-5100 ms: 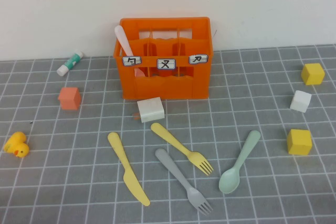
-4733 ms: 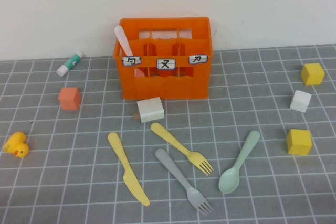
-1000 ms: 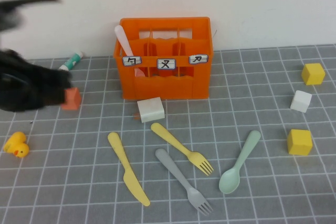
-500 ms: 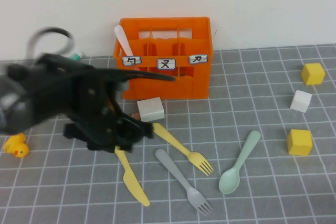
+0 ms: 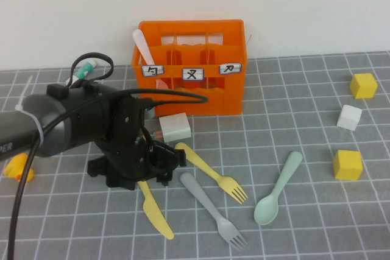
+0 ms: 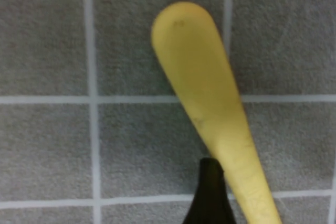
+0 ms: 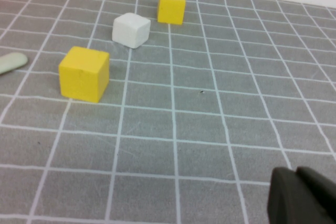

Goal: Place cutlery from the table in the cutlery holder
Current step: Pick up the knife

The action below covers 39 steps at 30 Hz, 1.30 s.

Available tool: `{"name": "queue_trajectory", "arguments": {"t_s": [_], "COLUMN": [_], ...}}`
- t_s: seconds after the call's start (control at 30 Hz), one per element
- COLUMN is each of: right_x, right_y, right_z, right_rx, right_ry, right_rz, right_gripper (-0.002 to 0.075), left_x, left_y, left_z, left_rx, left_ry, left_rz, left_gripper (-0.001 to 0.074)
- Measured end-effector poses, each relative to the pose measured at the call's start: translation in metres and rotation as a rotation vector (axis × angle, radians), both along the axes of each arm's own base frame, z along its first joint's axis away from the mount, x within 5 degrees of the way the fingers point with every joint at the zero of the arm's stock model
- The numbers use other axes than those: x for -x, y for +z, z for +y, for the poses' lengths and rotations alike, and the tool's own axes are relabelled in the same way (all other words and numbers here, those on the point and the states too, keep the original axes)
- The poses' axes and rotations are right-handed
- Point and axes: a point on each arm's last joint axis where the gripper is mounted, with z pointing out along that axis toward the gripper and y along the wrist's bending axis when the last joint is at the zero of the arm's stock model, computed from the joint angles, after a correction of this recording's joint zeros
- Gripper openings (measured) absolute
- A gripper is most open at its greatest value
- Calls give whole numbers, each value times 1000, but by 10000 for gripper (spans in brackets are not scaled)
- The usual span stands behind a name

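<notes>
The pale-yellow knife (image 5: 156, 214) lies on the grey tiled table (image 5: 304, 235), in front of the orange cutlery holder (image 5: 192, 71). My left gripper (image 5: 141, 173) is low over the knife's handle and hides it in the high view. In the left wrist view the handle (image 6: 210, 93) slants from the top middle to the bottom right. My left gripper (image 6: 262, 195) is open around it, with one black fingertip (image 6: 210, 192) beside the handle; the other finger is out of frame. My right gripper (image 7: 302, 198) is shut and empty, high over bare table near the cubes, out of the high view.
A yellow fork (image 5: 213, 175), a grey fork (image 5: 213, 208) and a mint spoon (image 5: 277, 190) lie right of the knife. A white block (image 5: 175, 127) sits before the holder; a white spoon (image 5: 143, 50) stands in it. Cubes (image 5: 348, 164) (image 5: 349, 117) (image 5: 363, 85) at right; a duck (image 5: 15, 168) at left.
My left arm swept in from the left and has come down over the knife's handle. The cutlery and the holder have not moved.
</notes>
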Motion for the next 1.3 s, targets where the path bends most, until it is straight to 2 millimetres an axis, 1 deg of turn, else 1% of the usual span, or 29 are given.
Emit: {"name": "queue_trajectory", "arguments": {"t_s": [0.1,0.23,0.3,0.4,0.63,0.7,0.9,1.0,1.13,1.3], "right_x": [0,0,0,0,0,0,0,0,0,0], "right_y": [0,0,0,0,0,0,0,0,0,0], "right_z": [0,0,0,0,0,0,0,0,0,0], "right_rx": [0,0,0,0,0,0,0,0,0,-7], "right_ry": [0,0,0,0,0,0,0,0,0,-2], "right_rz": [0,0,0,0,0,0,0,0,0,0], "right_gripper": [-3,-3,-3,-3,-3,-3,-3,-3,-3,-3], "left_x": [-1,-1,-2,-3,-4,-4,-5,-5,-5,-6], "left_y": [0,0,0,0,-2,-6,-5,-6,-6,-6], "left_z": [1,2,3,4,6,5,5,5,7,8], "left_rx": [-10,-25,-31,-39,-61,-71,-87,-105,-125,-142], "left_ry": [0,2,23,42,37,27,-36,-89,-137,-141], "left_rz": [-6,-15,-18,-23,-28,-11,-16,-16,-16,-24], "left_gripper": [430,317,281,262,257,257,249,208,101,100]}}
